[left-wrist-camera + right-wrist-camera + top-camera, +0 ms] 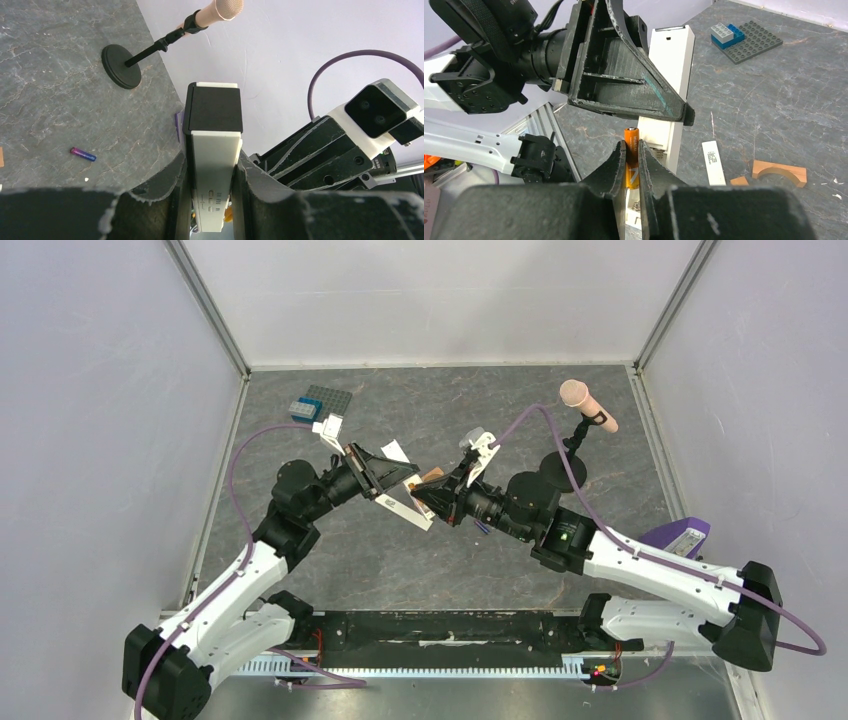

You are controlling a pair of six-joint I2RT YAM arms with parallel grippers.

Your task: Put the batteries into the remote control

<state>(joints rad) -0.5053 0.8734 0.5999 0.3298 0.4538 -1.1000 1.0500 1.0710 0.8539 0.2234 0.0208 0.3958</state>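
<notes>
My left gripper (pixel 385 480) is shut on the cream-white remote control (pixel 408 505) and holds it tilted above the table; in the left wrist view the remote (pixel 214 160) stands between the fingers (pixel 257 175). My right gripper (pixel 631 150) is shut on the orange battery (pixel 632 145), upright, right against the open battery recess (pixel 659 142) at the remote's near end (pixel 669 60). The dark blue battery (pixel 83 154) lies on the table to the left in the left wrist view. In the top view the two grippers meet at mid-table (pixel 428 498).
A white strip, perhaps the battery cover (pixel 713 162), and two orange-brown blocks (pixel 780 172) lie on the table. A grey studded plate with a blue brick (pixel 325 402) sits back left. A microphone on a stand (pixel 588 405) stands back right.
</notes>
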